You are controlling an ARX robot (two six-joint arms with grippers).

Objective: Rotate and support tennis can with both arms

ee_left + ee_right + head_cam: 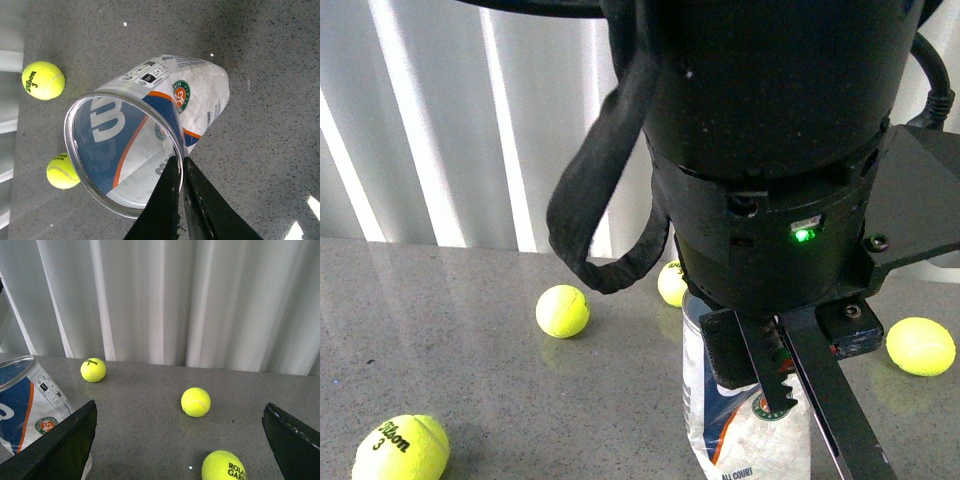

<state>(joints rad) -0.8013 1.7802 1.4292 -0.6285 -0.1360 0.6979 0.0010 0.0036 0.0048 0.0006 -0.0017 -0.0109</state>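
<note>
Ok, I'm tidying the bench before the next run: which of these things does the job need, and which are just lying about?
Job: tennis can; left gripper, pinching its rim; right gripper, open nearby.
Lying about: four yellow tennis balls on the table.

Five tennis balls (562, 310) (672, 283) (920, 345) (400, 448) (223, 466), one can (740, 445)
</note>
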